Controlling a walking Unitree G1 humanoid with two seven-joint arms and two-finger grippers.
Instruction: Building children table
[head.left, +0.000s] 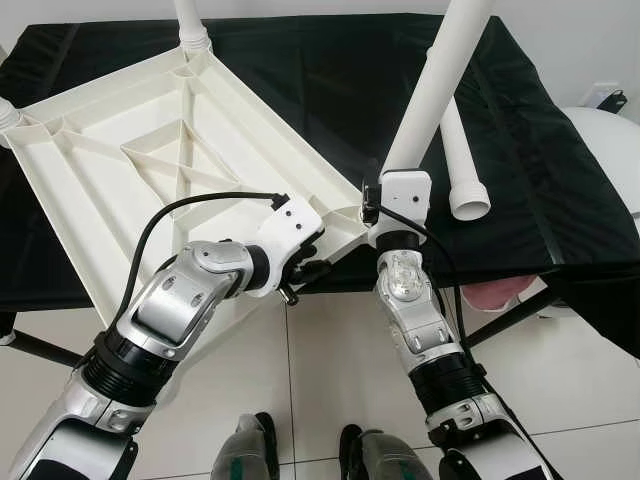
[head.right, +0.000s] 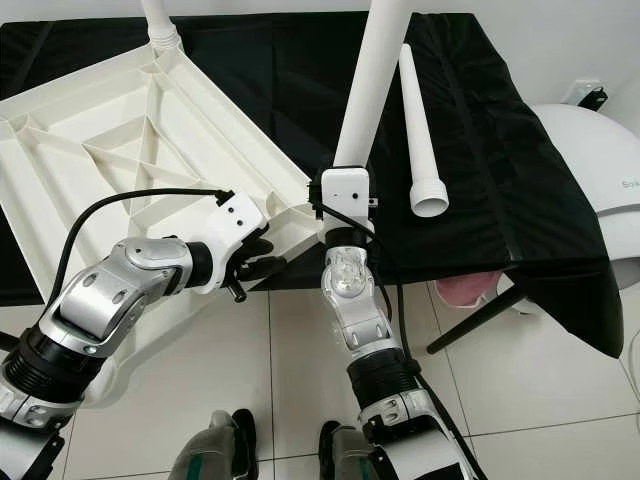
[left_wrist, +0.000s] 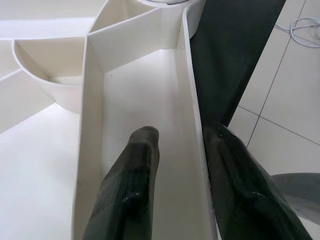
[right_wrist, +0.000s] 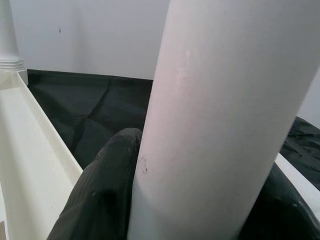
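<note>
Right gripper (right_wrist: 200, 200): fingers pressed on either side of a white table leg (head.right: 362, 95), pinching it low down; leg stands upright at the near corner of the tabletop.
Left gripper (left_wrist: 182, 165): fingers straddle the tabletop's near edge wall, one inside the rib channel, one outside; open around the rim, close beside the corner that the right gripper works at.
Tabletop (head.left: 150, 170): white plastic, upside down, ribbed underside showing; lies on the black cloth, near corner overhanging the edge.
Fitted legs: one upright at the far corner (head.left: 190, 25); another socket with a leg at the left corner (head.left: 6, 115).
Loose leg (head.right: 420, 140): lies flat on the cloth, right of the held leg, wide end towards the robot.
Black cloth (head.left: 540, 200): covers the work table.
Floor (head.right: 300, 360): pale tiles.
</note>
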